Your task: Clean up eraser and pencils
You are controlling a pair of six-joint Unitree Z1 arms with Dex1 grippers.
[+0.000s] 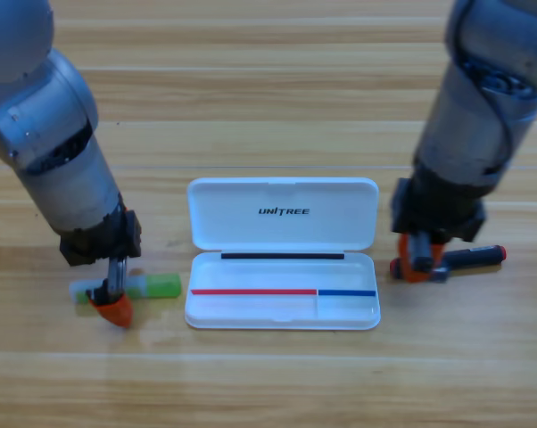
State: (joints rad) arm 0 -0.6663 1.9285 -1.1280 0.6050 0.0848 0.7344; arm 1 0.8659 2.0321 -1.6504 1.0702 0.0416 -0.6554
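The pale green pencil with a bright green cap lies flat on the table, left of the open white case. My left gripper points down right over its middle, an orange jaw showing on the near side of the stick. Right of the case lies the red-capped, black-barrelled pencil. Over its red-cap end, my right gripper points down, well clear of it. The gap between each pair of jaws is hidden. The eraser is out of view.
The case stands open at the table's middle, its lid folded back toward the arms and its tray toward the front. Both grey arms come down from the upper corners, on either side of the case.
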